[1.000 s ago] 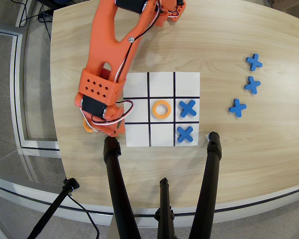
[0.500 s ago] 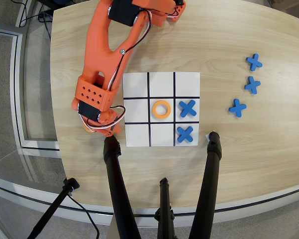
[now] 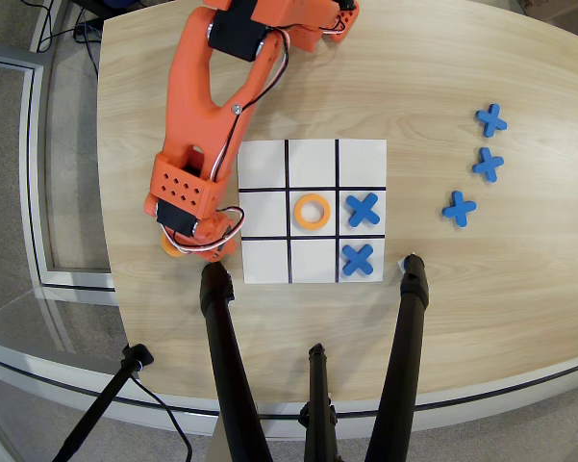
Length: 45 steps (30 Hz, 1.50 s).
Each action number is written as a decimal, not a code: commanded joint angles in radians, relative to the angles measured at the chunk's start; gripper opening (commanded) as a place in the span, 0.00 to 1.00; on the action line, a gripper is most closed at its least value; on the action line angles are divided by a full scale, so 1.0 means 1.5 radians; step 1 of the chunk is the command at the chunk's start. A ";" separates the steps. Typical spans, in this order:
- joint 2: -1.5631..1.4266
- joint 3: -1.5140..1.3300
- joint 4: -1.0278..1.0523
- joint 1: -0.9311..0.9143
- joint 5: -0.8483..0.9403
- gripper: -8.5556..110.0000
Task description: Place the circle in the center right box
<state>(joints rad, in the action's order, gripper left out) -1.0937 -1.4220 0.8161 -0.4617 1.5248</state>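
gripper (image 3: 194, 248) left of board (image 3: 312, 154) | jaw state hidden under wrist | orange ring (image 3: 167, 243) peeks beneath | target cell (image 3: 262, 212) just right

An orange ring (image 3: 313, 211) is showing against the white, black-lined board (image 3: 313, 154). Two blue crosses (image 3: 363, 209) are lying on white cells and three more blue crosses (image 3: 488, 165) on the pale wood-grain bench (image 3: 433, 87). The arm (image 3: 207, 106) is showing orange.
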 commanded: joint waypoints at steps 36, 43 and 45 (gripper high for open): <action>0.031 -0.010 -0.017 0.033 -0.072 0.07; 0.018 0.010 -0.011 0.046 -0.106 0.07; 0.005 0.028 0.009 0.052 -0.118 0.07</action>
<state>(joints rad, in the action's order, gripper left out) -1.0477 -1.4143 0.7946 -0.4080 1.3652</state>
